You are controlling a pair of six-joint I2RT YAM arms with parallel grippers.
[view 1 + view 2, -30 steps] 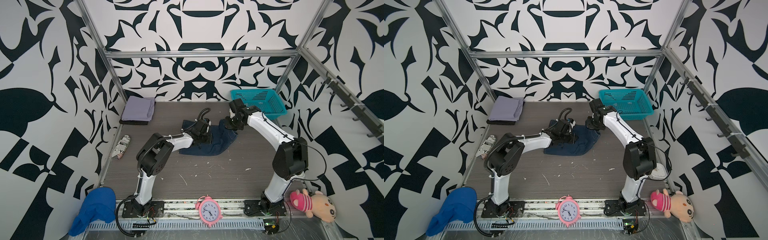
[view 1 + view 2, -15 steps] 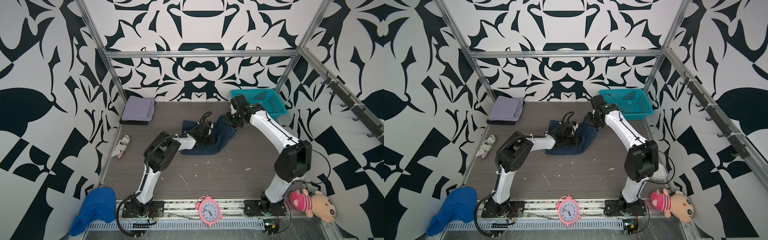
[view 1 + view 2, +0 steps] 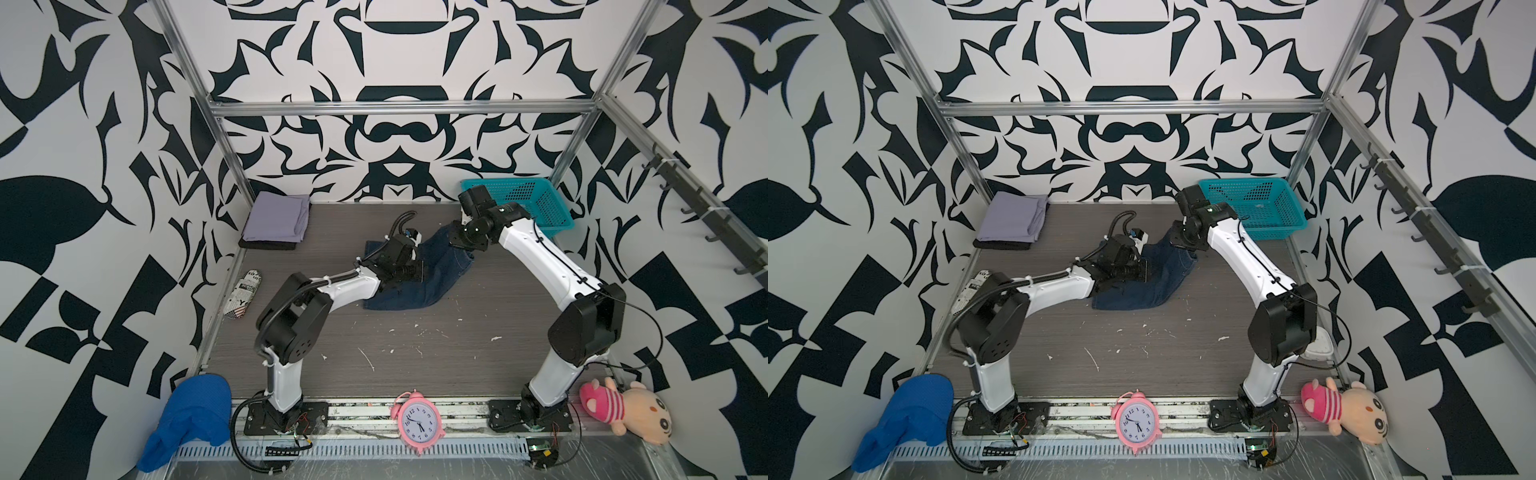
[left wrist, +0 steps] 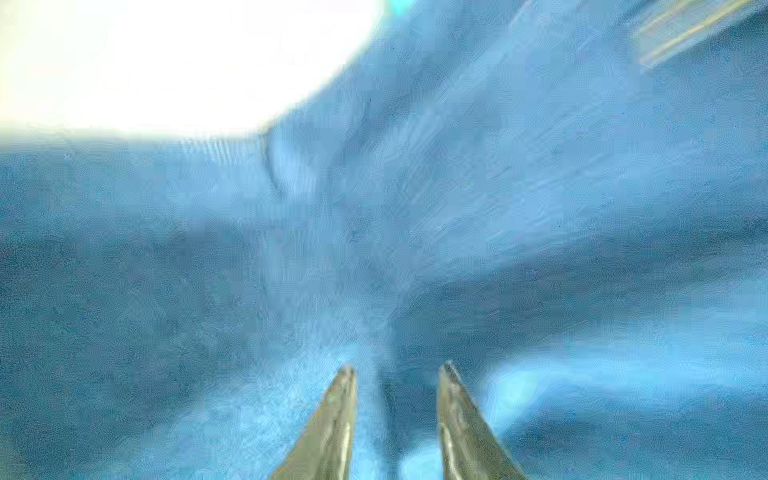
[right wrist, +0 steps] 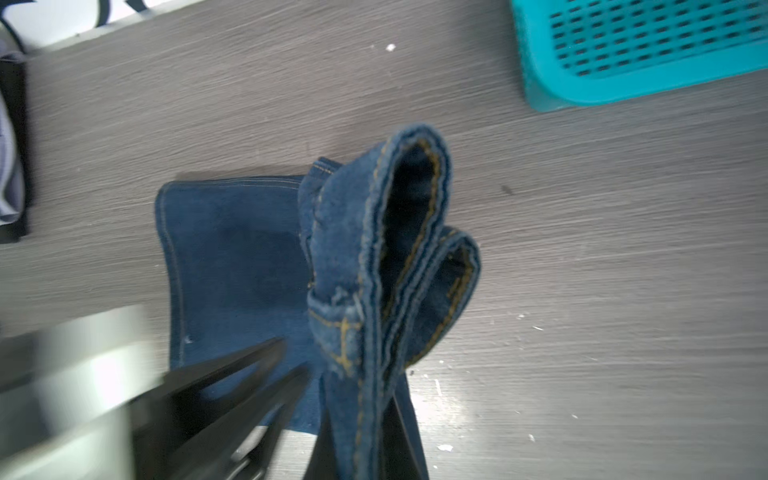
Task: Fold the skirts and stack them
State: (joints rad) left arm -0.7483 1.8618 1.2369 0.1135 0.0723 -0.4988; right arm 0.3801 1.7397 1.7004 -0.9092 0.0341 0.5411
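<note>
The left claw (image 4: 397,370), fingers apart, hangs low over the denim skirt (image 3: 409,286) at the middle of the surface (image 3: 415,365). Just beyond, the right claw (image 5: 368,444) is clamped on its raised waistband. In the far left corner the lavender skirt (image 3: 276,222) lies folded atop the black skirt (image 3: 266,245).

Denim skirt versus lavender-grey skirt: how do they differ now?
The denim skirt lies rumpled in the middle; the lavender-grey skirt is folded in the far left corner. The right hand grips one raised end of the denim skirt; no hand touches the lavender-grey skirt. The lavender-grey skirt tops a black skirt; the denim skirt is unstacked. Both are cloth.
</note>
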